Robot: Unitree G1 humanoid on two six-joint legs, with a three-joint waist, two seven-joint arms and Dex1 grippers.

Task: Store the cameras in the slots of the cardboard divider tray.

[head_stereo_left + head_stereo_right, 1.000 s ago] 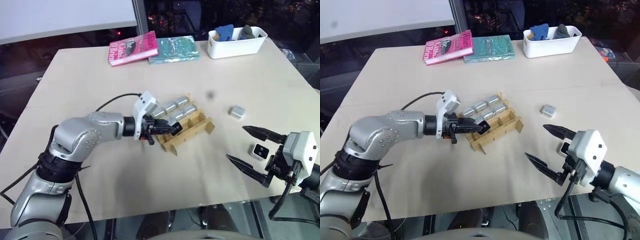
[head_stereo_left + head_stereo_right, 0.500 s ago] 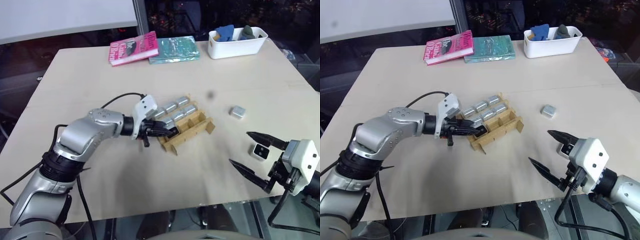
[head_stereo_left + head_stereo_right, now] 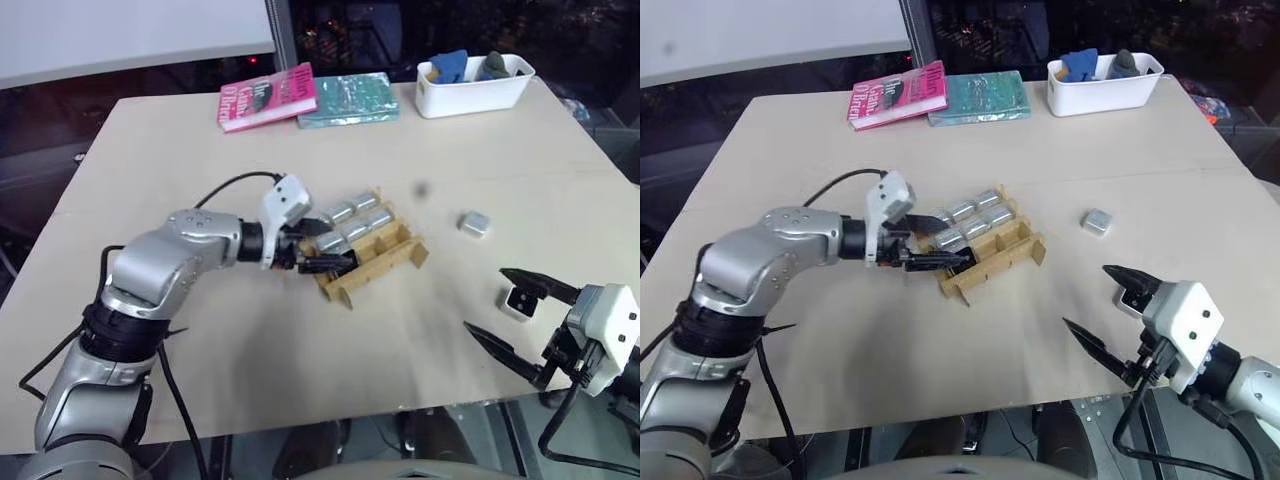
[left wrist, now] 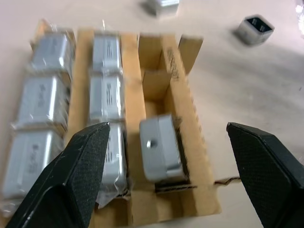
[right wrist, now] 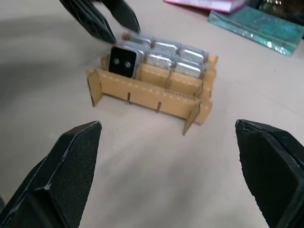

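Note:
The cardboard divider tray [image 3: 392,262] lies mid-table, its two far rows filled with several silver cameras [image 3: 350,214]. One more camera [image 4: 160,147] stands in the end slot of the near row, its black face [image 5: 122,61] turned outward. My left gripper [image 3: 322,246] is open, its fingers spread on either side of that camera without touching it. A loose camera [image 3: 475,223] rests right of the tray. Another camera [image 3: 518,300], black face up, lies near the front right. My right gripper [image 3: 487,298] hovers open just beside it, holding nothing.
At the back right stands a white bin [image 3: 470,90] with blue and grey cloth in it. A pink book [image 3: 265,97] and a teal book [image 3: 348,98] lie at the back. The table's front edge runs just under my right gripper.
My left gripper has opened and let go of the camera, which now stands in the near row's end slot. The right gripper has stayed open and has barely shifted.

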